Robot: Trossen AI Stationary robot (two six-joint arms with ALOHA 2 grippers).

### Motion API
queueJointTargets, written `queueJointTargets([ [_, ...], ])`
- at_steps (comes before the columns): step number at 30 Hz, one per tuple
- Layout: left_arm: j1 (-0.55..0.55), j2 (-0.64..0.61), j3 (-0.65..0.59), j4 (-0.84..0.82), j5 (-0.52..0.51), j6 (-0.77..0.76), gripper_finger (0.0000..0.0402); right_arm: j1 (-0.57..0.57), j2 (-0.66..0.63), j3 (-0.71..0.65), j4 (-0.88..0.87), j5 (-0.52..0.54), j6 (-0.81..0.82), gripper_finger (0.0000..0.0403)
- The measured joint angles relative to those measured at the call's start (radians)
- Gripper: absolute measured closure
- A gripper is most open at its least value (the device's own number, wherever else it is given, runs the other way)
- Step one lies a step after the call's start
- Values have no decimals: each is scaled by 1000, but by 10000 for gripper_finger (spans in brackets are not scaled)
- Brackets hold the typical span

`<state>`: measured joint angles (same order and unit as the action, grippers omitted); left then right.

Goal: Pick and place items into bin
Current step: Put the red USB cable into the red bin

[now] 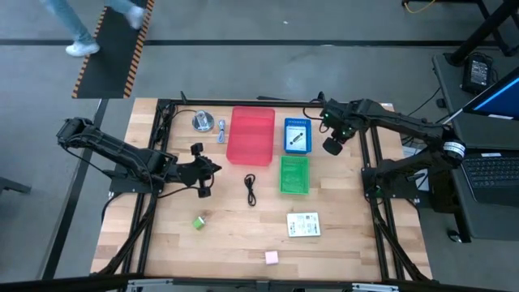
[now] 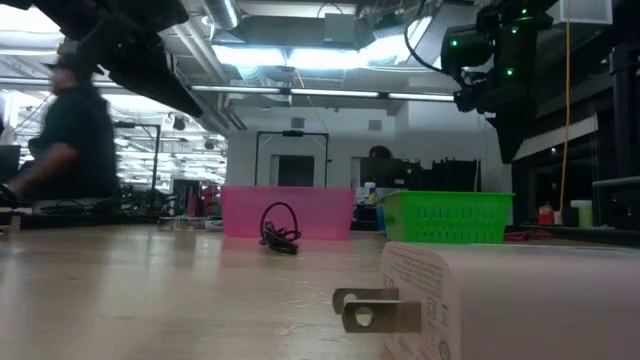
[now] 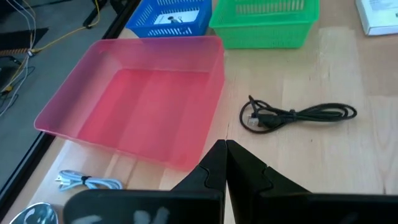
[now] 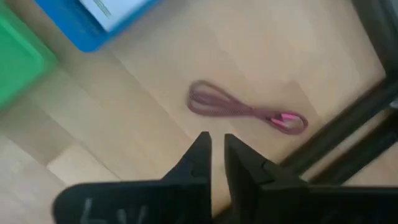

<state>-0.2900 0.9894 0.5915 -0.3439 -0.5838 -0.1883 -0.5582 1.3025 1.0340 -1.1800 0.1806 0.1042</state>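
A lab workshop: ceiling strip lights (image 2: 300, 55), hazard-striped floor mat (image 1: 113, 53) (laptop (image 1: 495, 170) beside the table).

No text, brand or number legible anywhere. White packet (image 1: 303, 225) on table, near green basket (image 1: 294, 175): dark print on face, too small to read. Card inside blue basket (image 1: 297, 136), just beside green basket: printed marks, unreadable. White charger (image 2: 500, 300), in front of green basket in low view: faint small print near lower edge of its side, not decipherable. Black mat with orange-black striped border (image 1: 109, 53) on floor, well beyond table: hazard stripes only, no words.
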Motion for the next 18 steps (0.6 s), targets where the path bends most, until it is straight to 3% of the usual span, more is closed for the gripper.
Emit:
queueJointTargets([
  [6,0,0,0,40,0,0,400,-18,51,-45,-22,9,-130,322],
  [10,0,0,0,67,0,0,400,-18,94,-101,-11,95,-204,294],
  [18,0,0,0,130,-1,-1,400,-18,123,-199,147,114,-401,280],
])
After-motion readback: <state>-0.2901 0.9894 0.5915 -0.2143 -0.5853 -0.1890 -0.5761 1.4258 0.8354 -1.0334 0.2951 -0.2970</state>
